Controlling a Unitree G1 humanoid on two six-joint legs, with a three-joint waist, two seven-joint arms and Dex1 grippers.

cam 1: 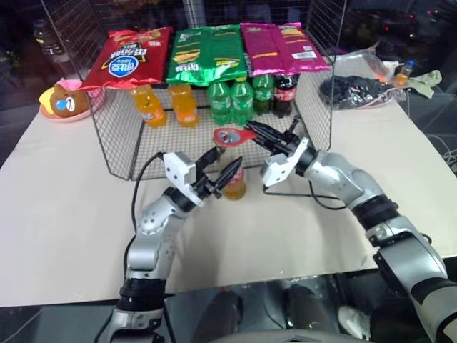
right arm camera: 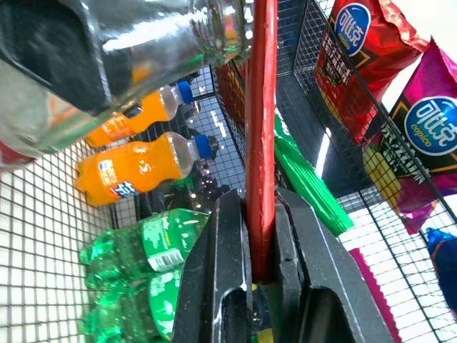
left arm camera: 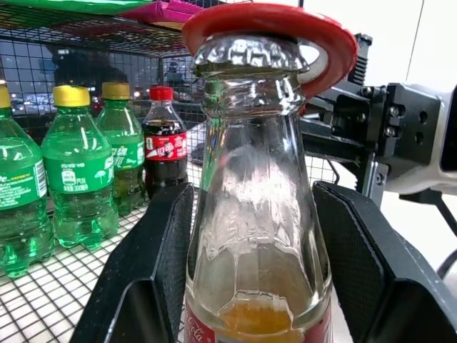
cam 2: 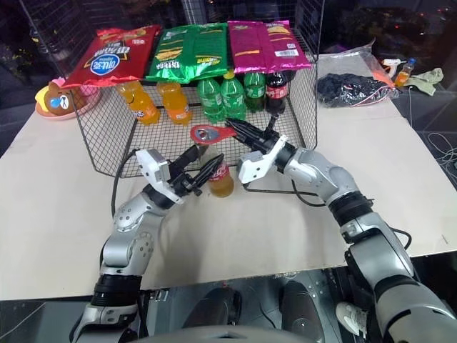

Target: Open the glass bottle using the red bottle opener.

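Observation:
The glass bottle (cam 1: pixel 234 186) of orange drink stands upright on the table just in front of the wire cage, with my left gripper (cam 1: pixel 224 170) shut on its body. In the left wrist view black fingers (left arm camera: pixel 153 271) press both sides of the bottle (left arm camera: pixel 257 214). My right gripper (cam 1: pixel 252 131) is shut on the handle of the red bottle opener (cam 1: pixel 228 136). The oval loop of the opener (left arm camera: pixel 335 50) sits over the metal cap (left arm camera: pixel 246 51). The right wrist view has the red handle (right arm camera: pixel 260 107) clamped between its fingers, with the bottle's mouth (right arm camera: pixel 211 25) beside it.
A wire cage (cam 1: pixel 114 153) stands behind the bottle, with orange plastic bottles (cam 1: pixel 150 106), green bottles (cam 1: pixel 232 100) and a cola bottle (cam 1: pixel 284 93) inside and snack bags (cam 1: pixel 207 53) on top. A plush toy (cam 1: pixel 64 100) lies far left and a black bag (cam 1: pixel 353 91) far right.

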